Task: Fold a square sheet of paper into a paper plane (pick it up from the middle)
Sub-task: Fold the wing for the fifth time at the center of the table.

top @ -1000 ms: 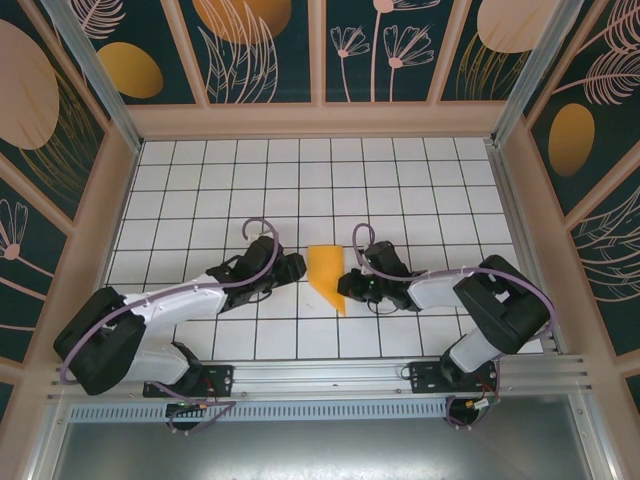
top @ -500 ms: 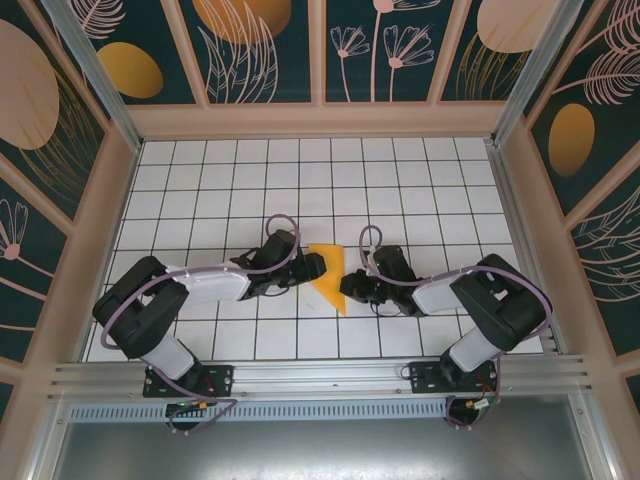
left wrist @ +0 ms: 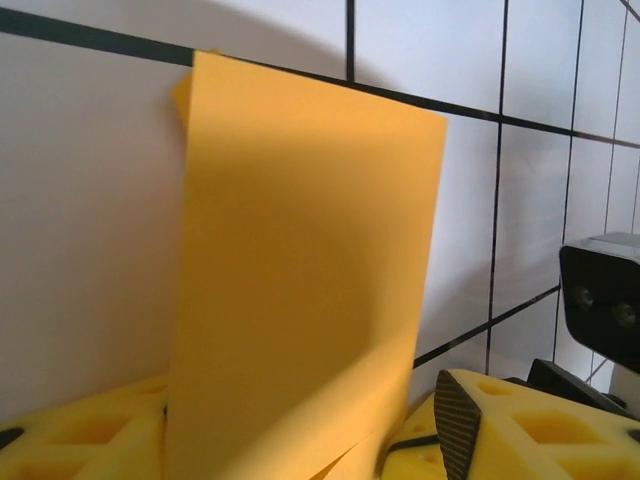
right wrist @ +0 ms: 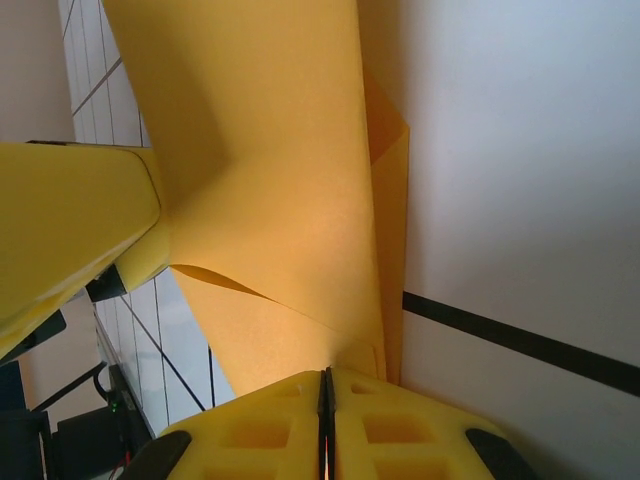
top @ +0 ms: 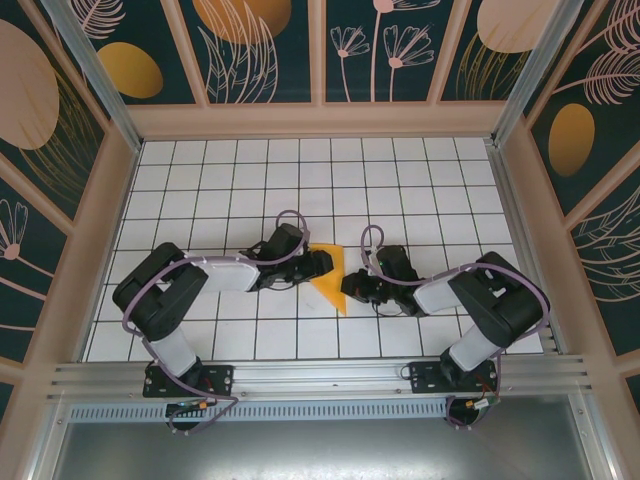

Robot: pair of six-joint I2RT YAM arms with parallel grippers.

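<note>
**A gridded table inside painted walls**

We look down on a white table (top: 200, 170), ruled by thin black lines into square tiles. A pale wooden ledge (top: 320, 120) borders it at the back and along both sides. Above the ledge rise dark teal walls (top: 285, 60), split into panels by pale wooden battens (top: 316, 50). We see cream outlines of leaves and flowers (top: 350, 45) painted on them, along with large ovals, some orange (top: 130, 70) and some pale peach (top: 20, 85). Slanted metal posts (top: 90, 70) stand at the two far corners. An aluminium rail (top: 320, 378) runs along the near edge, with a grey metal sheet (top: 320, 450) below it. The light is even and the shadows are soft.
</note>
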